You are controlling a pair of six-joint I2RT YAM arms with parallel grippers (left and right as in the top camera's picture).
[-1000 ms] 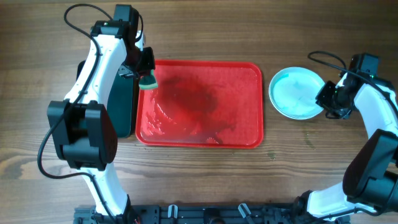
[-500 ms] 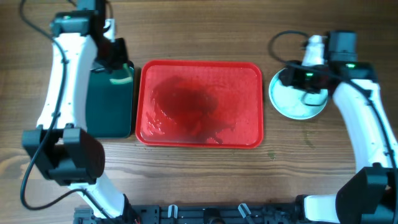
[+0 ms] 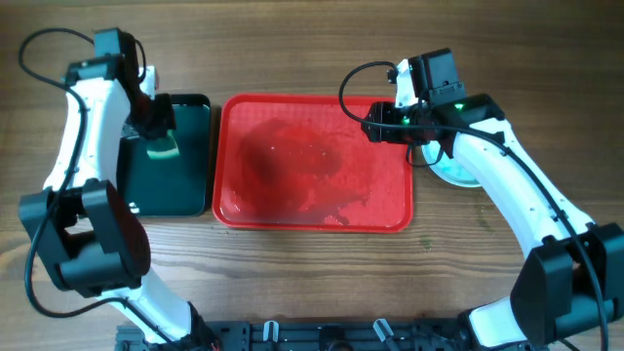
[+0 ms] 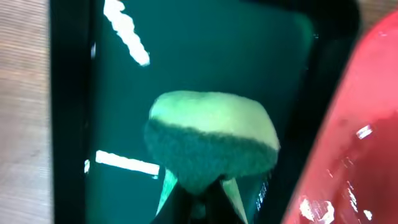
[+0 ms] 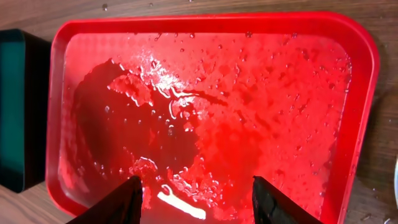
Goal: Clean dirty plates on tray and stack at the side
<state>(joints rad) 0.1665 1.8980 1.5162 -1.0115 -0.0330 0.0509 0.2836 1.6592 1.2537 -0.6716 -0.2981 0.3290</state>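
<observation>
The red tray is wet and holds no plates; it fills the right wrist view. A pale turquoise plate lies on the table right of the tray, mostly hidden under my right arm. I cannot tell how many plates are stacked there. My right gripper hovers over the tray's far right part, open and empty. My left gripper is shut on a green sponge over the black tray. The sponge shows above the shut jaws.
The black tray holds dark water and sits against the red tray's left edge. It also shows at the left of the right wrist view. Bare wooden table surrounds both trays.
My left gripper carried the sponge from the red tray's far left corner to over the black tray. My right gripper moved left from the plate to over the red tray.
</observation>
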